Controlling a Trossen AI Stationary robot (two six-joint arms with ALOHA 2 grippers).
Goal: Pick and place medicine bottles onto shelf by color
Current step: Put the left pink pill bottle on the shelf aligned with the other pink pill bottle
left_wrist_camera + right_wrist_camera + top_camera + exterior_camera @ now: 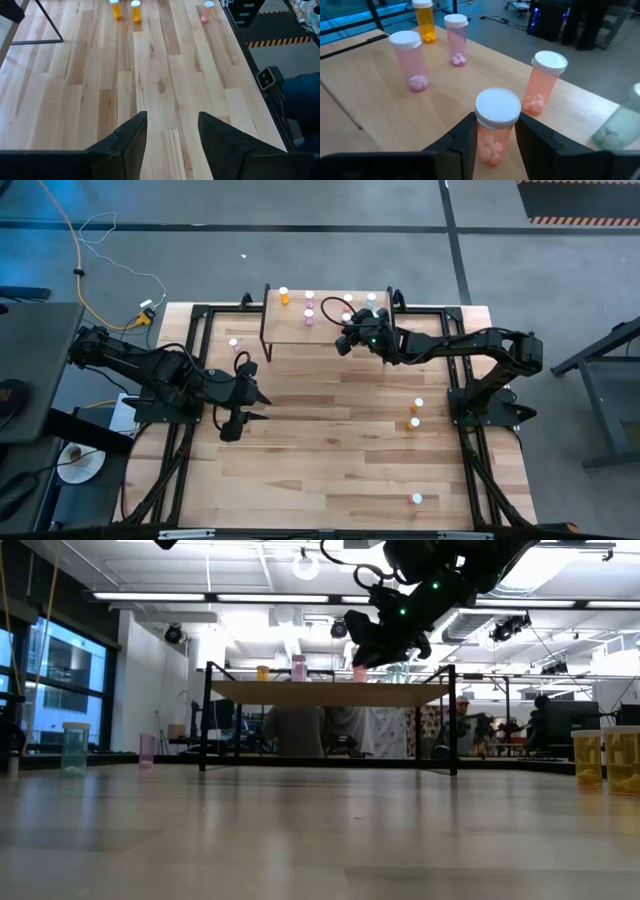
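A pale green bottle (620,125) is cut off at the right wrist view's edge. In the high view, bottles on the shelf (290,330) are small but still show their colours. The lower part of a salmon bottle (495,127) is hidden between dark fingers (465,140).

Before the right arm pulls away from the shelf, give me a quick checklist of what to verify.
1. Salmon bottle upright between the right gripper fingers: ok.
2. Bottle resting on the shelf: cannot tell, its base is hidden by the fingers.
3. Fingers clear of the bottle: cannot tell, they sit close on both sides.
4. Colour match: ok, a second salmon bottle stands just beside it; two pink bottles and an orange bottle stand farther off.
5. Neighbours upright: ok.
6. Left gripper away from the shelf, over the table, empty: ok.
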